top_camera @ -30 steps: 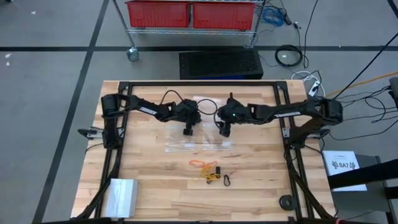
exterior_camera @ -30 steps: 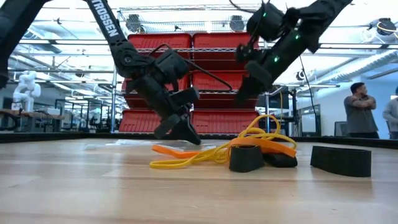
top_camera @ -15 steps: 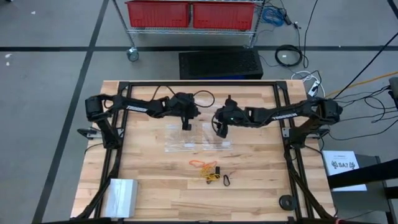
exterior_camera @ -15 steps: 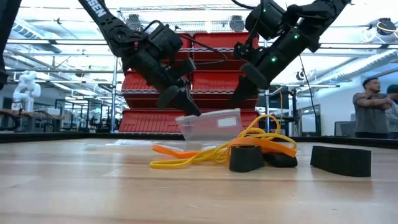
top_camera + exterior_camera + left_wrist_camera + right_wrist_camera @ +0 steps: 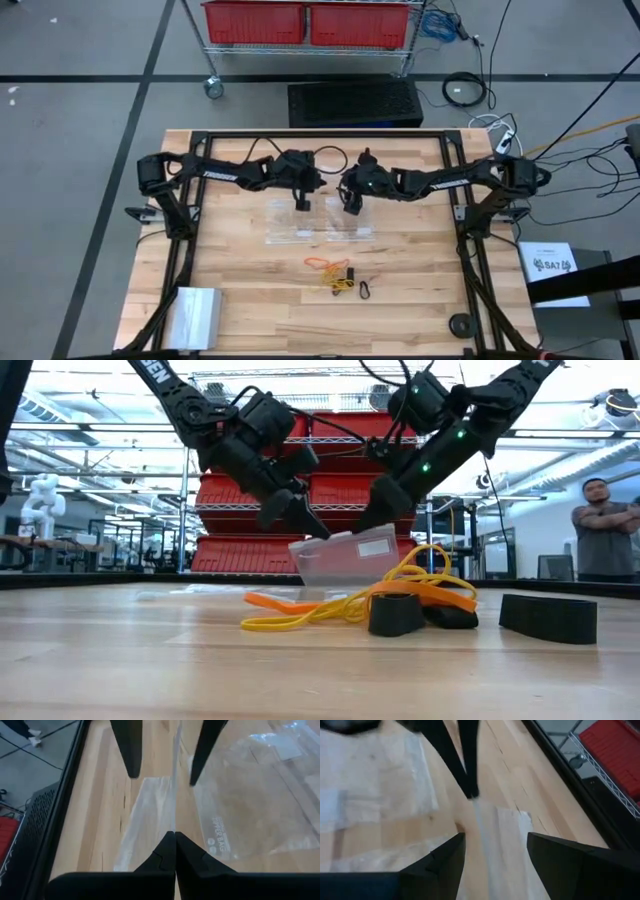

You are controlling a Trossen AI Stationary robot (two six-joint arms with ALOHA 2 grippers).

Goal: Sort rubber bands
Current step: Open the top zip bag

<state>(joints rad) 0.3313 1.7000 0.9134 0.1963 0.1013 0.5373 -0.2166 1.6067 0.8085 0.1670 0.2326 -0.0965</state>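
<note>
left gripper [image 5: 305, 528] clamped on a clear plastic zipper bag [image 5: 345, 558], lifted off the wooden desk [image 5: 250, 300] | right gripper [image 5: 368, 525] spread wide beside it, holding nothing | orange, yellow and black rubber bands [image 5: 340, 277] piled nearer the front, outside any bag

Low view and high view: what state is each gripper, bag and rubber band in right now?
left gripper: shut on the clear plastic bag, raised above the table.
right gripper: open, at the held bag's other top corner.
clear plastic bag: lifted off the table, hanging tilted.
second clear bag: lying flat on the table.
rubber bands: untouched, in a loose tangle on the table.
</note>
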